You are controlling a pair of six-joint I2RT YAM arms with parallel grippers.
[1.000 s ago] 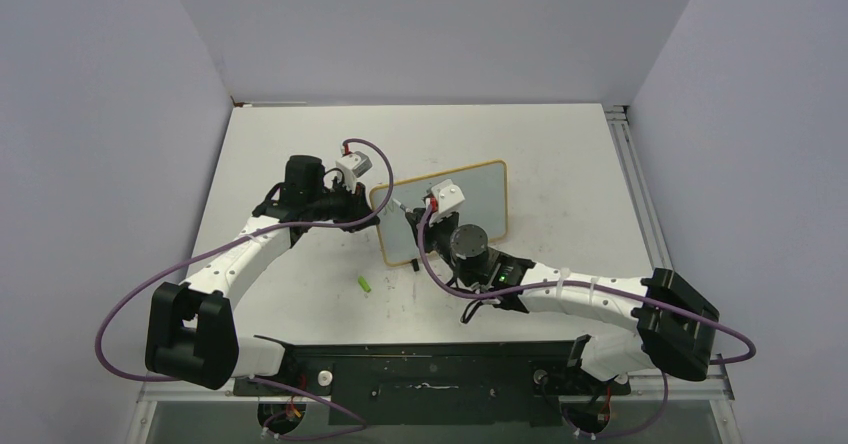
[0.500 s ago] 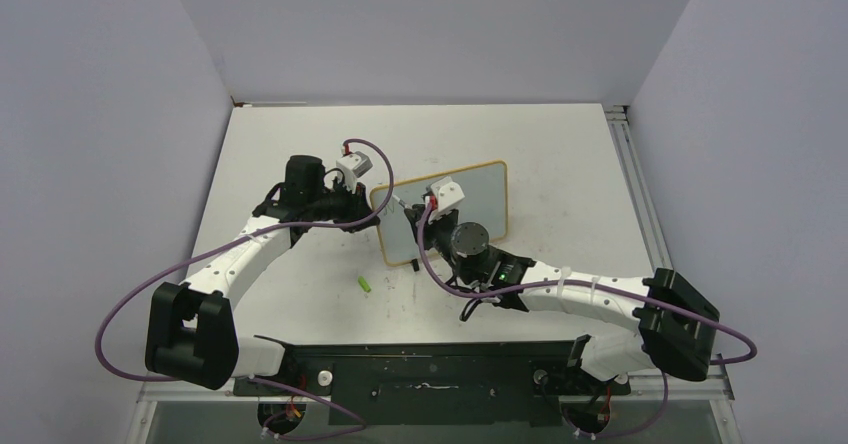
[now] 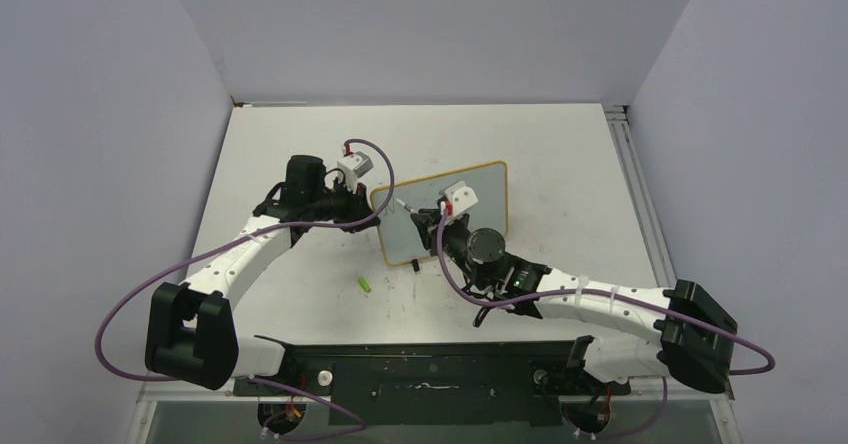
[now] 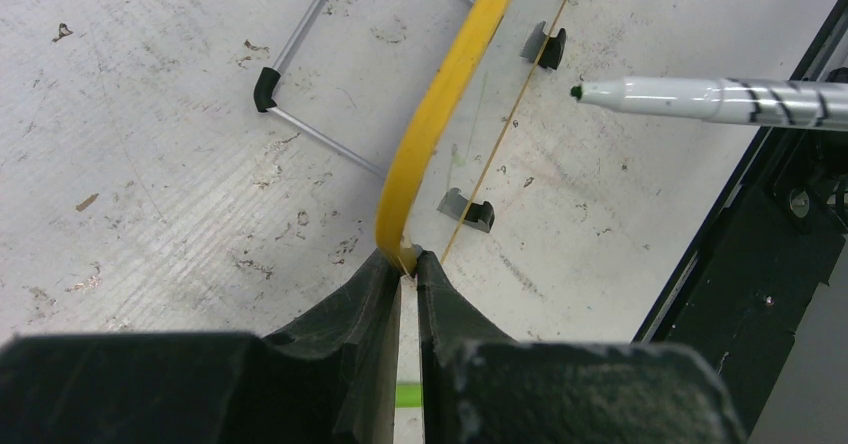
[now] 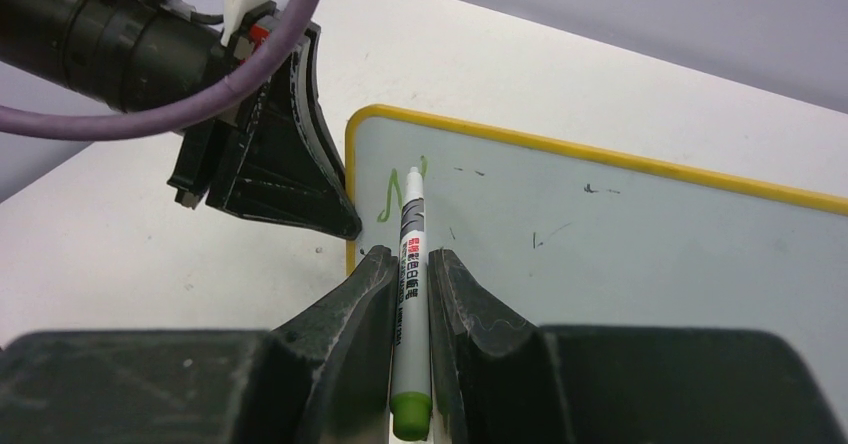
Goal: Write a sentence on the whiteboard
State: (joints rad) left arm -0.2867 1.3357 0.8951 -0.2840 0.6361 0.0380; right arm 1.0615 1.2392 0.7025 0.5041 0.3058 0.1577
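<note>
Your left hand [image 4: 407, 264] clamps the edge of the whiteboard [image 5: 620, 244]; your right hand [image 5: 410, 262] grips the marker [image 5: 412, 214]. Of the sentence [image 5: 388, 199], only the first green strokes exist; nearly all remains.

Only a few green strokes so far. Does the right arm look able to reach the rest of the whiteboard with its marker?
Probably yes: the right gripper holds the marker at the whiteboard, whose face is unobstructed; the left gripper only clamps its edge.
</note>
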